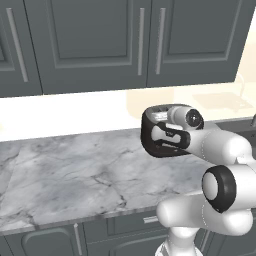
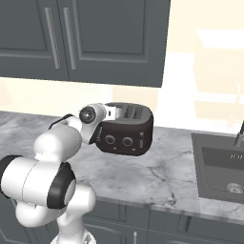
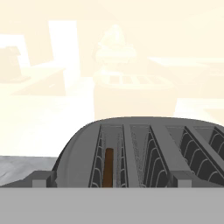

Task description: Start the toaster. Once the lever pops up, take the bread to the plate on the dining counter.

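1. toaster (image 2: 126, 129): dark rounded box at frame centre of the right base view, standing on the marble counter (image 2: 157, 171); judged rigid and fairly heavy, unlikely to slide under a light press.
2. bread (image 3: 109, 167): thin brown slice upright in the left slot, lower centre of the hand view (seen edge-on); judged light, stiff, crumbly. take it by its flat faces near the top edge.
3. gripper (image 3: 111, 186): finger tips at the bottom edge of the hand view, spread fully wide, holding nothing, just above the toaster top.
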